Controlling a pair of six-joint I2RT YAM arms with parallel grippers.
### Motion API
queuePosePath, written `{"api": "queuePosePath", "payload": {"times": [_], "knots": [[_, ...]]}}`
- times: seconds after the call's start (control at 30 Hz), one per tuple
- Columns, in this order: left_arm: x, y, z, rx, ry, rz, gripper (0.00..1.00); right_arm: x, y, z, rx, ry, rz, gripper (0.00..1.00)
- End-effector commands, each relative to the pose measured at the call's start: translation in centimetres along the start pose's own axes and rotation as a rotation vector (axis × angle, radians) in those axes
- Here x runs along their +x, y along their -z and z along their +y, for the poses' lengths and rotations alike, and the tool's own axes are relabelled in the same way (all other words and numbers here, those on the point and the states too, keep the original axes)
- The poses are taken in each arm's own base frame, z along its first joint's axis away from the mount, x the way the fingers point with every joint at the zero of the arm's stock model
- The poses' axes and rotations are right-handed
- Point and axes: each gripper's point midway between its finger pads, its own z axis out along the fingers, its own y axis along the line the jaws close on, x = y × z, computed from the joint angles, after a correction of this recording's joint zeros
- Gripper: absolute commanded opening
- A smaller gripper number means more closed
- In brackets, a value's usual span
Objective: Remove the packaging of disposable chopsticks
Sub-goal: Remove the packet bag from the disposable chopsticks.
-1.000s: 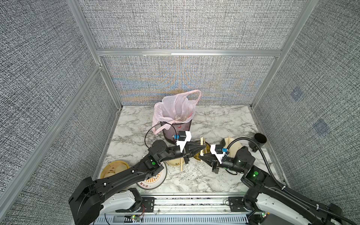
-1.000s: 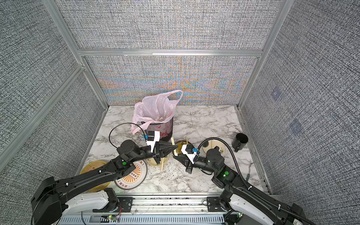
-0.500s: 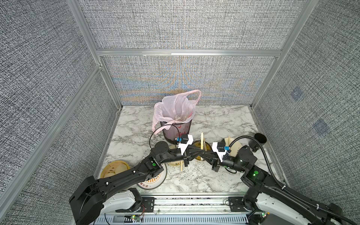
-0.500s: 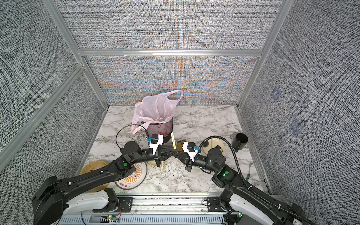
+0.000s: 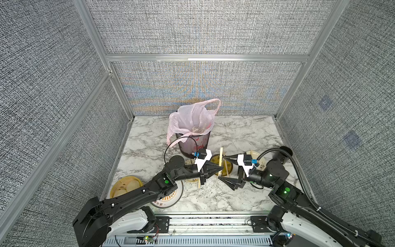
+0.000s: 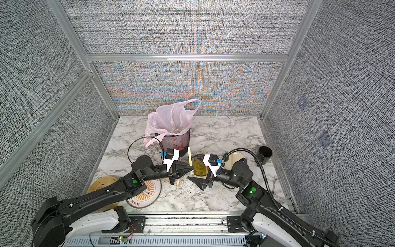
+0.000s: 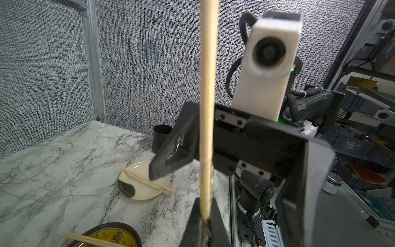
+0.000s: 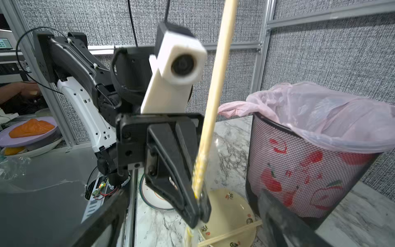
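Yellow-tan, a round dish [image 5: 125, 187] sits at the far left of the marble table [image 5: 149, 149], beside an orange-printed plate [image 5: 168, 198] half hidden under the left arm. The left gripper [image 5: 219, 170] is pinched tight on the disposable chopsticks [image 5: 221, 156], which stand almost upright above the table with their upper end bare. At the pinch point, clear packaging [image 8: 198, 175] clings around the lower end of the sticks; how far it reaches cannot be told. A loose pair [image 5: 199, 184] lies across a cream-yellow plate below that gripper. Behind stands a black mesh bin [image 5: 193, 147] lined with a pink bag [image 5: 192, 117]. Just right of the held sticks is a brown-and-gold dish [image 6: 199, 167]. The right gripper [image 5: 224, 169] faces the left one with its jaws spread wide, one on each side of the sticks, gripping nothing; in the left wrist view one finger [image 7: 171, 154] shows clear of the wood. Farther right, a cream plate [image 7: 141, 192] carries another bare pair [image 7: 147, 181] across it. A black cup [image 6: 265, 155] stands near the right wall.
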Motion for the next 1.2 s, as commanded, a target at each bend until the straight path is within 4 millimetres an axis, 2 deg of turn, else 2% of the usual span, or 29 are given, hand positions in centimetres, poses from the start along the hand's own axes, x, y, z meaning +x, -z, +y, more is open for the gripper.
{"api": "queuePosePath", "payload": {"times": [0.0, 0.13, 0.17, 0.37, 0.53, 0.6, 0.7, 0.73, 0.83, 0.93, 1.17], "knots": [[0.4, 0.1, -0.7, 0.046, -0.028, 0.008, 0.0, -1.5, 0.1, -0.4, 0.009, -0.023, -0.011, 0.97], [0.8, 0.2, -1.5, 0.086, -0.035, 0.016, 0.0, -2.3, -0.6, -1.5, 0.018, -0.061, -0.004, 0.82], [0.8, 0.3, -1.4, 0.081, -0.035, 0.018, 0.0, -2.4, -0.7, -1.5, 0.006, -0.064, -0.002, 0.73], [0.8, 0.8, -1.8, 0.081, -0.042, 0.03, 0.0, -2.8, -1.7, -0.7, -0.077, -0.077, 0.009, 0.45], [1.6, 0.7, -1.7, 0.084, -0.028, 0.056, 0.0, -3.1, -1.9, -0.6, -0.091, -0.08, 0.009, 0.43], [1.9, 0.6, -1.6, 0.083, -0.026, 0.066, 0.0, -3.1, -1.9, -0.5, -0.104, -0.08, 0.007, 0.39], [1.9, 0.5, -1.6, 0.09, -0.024, 0.068, 0.0, -2.9, -1.9, -0.5, -0.102, -0.084, 0.014, 0.26], [1.8, 0.5, -1.6, 0.088, -0.024, 0.064, 0.0, -2.8, -1.9, -0.5, -0.101, -0.083, 0.018, 0.17], [1.7, 0.5, -1.5, 0.081, -0.022, 0.063, 0.0, -2.5, -1.9, -0.6, -0.096, -0.081, 0.022, 0.02], [1.9, 0.5, -1.2, 0.064, -0.017, 0.069, 0.0, -2.6, -1.8, -0.7, -0.083, -0.076, 0.015, 0.0], [4.6, -0.1, -0.2, 0.043, 0.067, 0.133, 0.11, -3.4, -1.5, -1.1, -0.053, -0.059, -0.009, 0.0]]}}
